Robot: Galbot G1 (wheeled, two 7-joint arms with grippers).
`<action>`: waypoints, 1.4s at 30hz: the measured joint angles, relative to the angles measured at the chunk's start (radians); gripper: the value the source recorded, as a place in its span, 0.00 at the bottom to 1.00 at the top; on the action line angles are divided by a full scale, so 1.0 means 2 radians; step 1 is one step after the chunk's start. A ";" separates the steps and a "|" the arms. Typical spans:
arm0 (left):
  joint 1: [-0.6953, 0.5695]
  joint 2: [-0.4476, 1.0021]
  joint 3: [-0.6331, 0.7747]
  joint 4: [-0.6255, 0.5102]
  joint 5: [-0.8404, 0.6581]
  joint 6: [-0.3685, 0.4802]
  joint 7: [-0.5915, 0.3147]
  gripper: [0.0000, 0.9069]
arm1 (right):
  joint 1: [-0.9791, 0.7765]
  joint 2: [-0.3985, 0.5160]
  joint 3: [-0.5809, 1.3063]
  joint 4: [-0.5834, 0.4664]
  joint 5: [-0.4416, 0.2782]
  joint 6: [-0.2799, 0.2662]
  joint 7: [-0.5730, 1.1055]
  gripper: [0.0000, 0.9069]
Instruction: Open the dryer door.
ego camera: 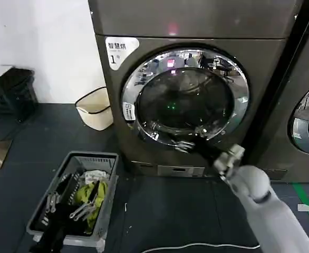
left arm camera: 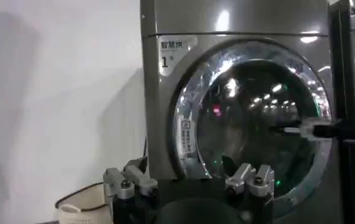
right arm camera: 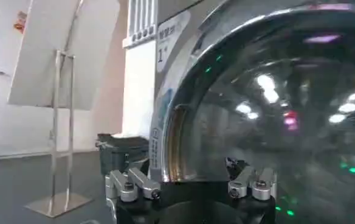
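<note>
Dryer door (ego camera: 186, 97) closed on dryer (ego camera: 196, 23), chrome rim flush against front. Right gripper (ego camera: 183, 145) in front of door glass, still short of it; jaws open, holding nothing. Right arm reaches up and forward from lower right, forearm angled toward door. Left gripper (left arm camera: 186, 182) hangs back from dryer, jaws open, empty.

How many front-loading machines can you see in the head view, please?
2. The dryer with the "1" sticker fills the middle, its dryer door shut; a second machine is cut off at the right edge. More could stand beyond it.
</note>
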 joint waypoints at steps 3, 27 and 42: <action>0.000 -0.001 0.000 0.001 0.000 0.000 0.000 1.00 | 0.023 0.011 -0.017 -0.023 -0.007 0.009 -0.005 1.00; -0.002 -0.005 0.001 0.013 0.003 -0.003 0.000 1.00 | 0.119 0.094 -0.070 -0.176 -0.046 0.023 -0.056 1.00; -0.003 -0.006 0.001 0.015 0.001 0.001 0.006 1.00 | 0.157 0.123 -0.088 -0.225 -0.044 0.024 -0.062 1.00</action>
